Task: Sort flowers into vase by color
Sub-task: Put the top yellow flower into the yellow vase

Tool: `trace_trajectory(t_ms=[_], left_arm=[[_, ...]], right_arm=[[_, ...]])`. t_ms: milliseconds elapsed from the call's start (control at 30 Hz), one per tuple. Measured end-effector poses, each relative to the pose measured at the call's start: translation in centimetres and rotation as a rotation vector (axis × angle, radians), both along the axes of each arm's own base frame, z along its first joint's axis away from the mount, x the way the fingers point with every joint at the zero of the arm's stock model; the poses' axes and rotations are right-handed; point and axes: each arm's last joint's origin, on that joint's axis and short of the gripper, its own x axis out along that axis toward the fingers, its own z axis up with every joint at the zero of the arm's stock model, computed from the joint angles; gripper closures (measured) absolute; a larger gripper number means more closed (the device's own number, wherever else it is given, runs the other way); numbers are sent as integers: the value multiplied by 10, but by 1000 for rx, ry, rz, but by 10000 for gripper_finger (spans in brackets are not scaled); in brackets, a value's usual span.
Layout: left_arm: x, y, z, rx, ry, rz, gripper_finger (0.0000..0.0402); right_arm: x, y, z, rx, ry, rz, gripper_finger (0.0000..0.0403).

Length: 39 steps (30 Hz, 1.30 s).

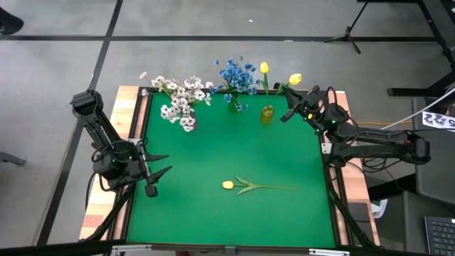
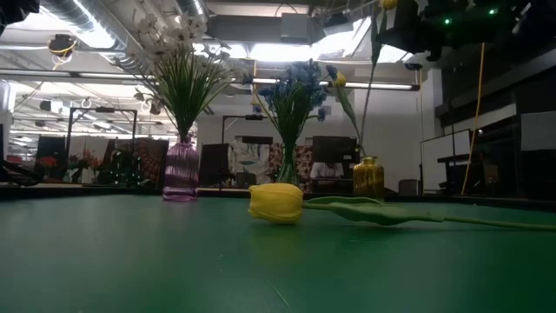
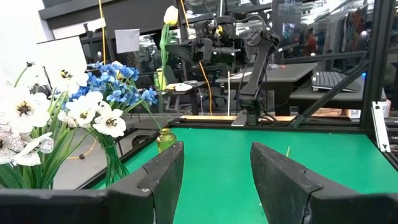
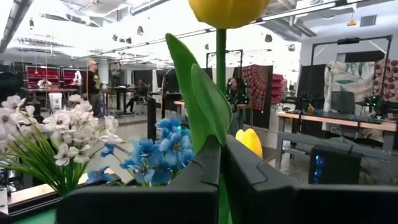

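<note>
The right gripper (image 1: 297, 91) is at the far right part of the green-topped counter (image 1: 234, 220), its fingers clamped together on the thin green stem of a yellow tulip-like bud (image 4: 228, 11), which stands upright above the fingers beside the small amber glass vase (image 1: 267, 114). That vase already carries another yellow bud (image 1: 264, 67); whether the held stem's lower end has entered its mouth cannot be told from these views.

Left of the amber vase along the far edge stands a green-tinted glass vase (image 1: 235, 105) filled with blue clustered blooms (image 1: 237, 72). Further left, a purple ribbed glass vase (image 2: 181, 169) holds a spray of small white blossoms (image 1: 180, 99).

A third yellow tulip bud on a leafy green stem (image 1: 249, 186) lies flat on the counter near its middle, well apart from the vases, bud pointing left and stem running right.

The left gripper (image 1: 161, 163) waits over the left side of the counter, its fingers spread apart and holding nothing.
</note>
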Motion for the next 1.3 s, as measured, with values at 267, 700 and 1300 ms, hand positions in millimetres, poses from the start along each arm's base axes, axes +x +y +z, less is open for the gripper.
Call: trace_trajectory(t_ms=[267,700,1300], left_arm=[[0,0,0,0,1,2,219],[0,0,0,1,2,2,219],[0,0,0,-4,-1,2,219]], right_arm=[[2,-2,-9,40,91,-34,395],[18,-8,-29,109,187,-54,395],[34,-15,-47,167,210,-82,395]])
